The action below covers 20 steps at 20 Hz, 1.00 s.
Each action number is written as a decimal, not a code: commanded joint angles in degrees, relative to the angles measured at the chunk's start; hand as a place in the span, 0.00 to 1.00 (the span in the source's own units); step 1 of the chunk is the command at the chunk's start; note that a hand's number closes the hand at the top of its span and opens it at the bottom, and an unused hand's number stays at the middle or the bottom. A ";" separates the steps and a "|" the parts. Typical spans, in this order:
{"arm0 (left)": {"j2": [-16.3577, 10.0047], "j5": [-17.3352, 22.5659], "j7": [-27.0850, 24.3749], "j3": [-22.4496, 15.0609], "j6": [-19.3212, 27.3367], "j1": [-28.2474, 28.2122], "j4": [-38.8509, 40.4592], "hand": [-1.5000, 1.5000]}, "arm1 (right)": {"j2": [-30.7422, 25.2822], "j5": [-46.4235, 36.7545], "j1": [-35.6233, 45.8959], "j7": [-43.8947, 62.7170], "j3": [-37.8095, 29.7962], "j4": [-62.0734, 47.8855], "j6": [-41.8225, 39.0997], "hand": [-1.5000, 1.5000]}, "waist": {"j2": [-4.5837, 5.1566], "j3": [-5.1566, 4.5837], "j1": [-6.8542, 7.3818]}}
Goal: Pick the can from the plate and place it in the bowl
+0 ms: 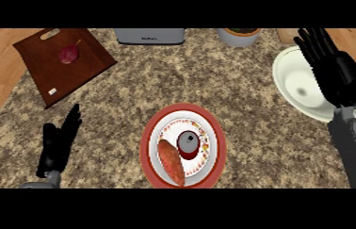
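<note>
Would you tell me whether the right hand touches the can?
Apart: the head view shows the right hand over the white bowl, far from the can.

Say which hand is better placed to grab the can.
Probably the right hand: open, over the bowl where the can must go. The left hand sits left of the plate, far from the bowl.

A speckled brown-and-beige stone tabletop (230,77) fills nearly the whole frame. A pale wooden surface (6,65) borders it at the upper left. Light falls evenly, with soft shadows.
</note>
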State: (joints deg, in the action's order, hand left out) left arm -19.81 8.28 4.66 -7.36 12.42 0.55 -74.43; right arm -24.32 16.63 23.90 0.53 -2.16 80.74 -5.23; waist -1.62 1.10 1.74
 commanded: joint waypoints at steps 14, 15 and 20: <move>5.45 1.24 -1.46 -2.98 -0.92 7.47 -13.38 0.50 | 18.71 -22.41 -22.85 -21.55 33.54 12.46 10.89 0.00 | 1.33 -1.01 -2.24; 6.95 -0.70 -5.38 -3.94 -0.28 7.03 -10.58 0.50 | 21.45 -25.94 -21.68 -21.21 36.26 12.64 13.84 0.00 | 1.46 -1.08 -2.18; 7.46 -1.29 -3.34 -3.20 -1.18 6.67 -13.31 0.50 | 18.61 -33.27 -24.94 -14.12 37.27 23.21 17.56 0.00 | 1.47 -1.12 -1.92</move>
State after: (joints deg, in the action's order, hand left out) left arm -12.90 7.43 1.99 -10.67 11.93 8.99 -85.86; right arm -6.41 -11.18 1.18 -17.44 32.84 97.66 8.64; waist -0.25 0.02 -0.38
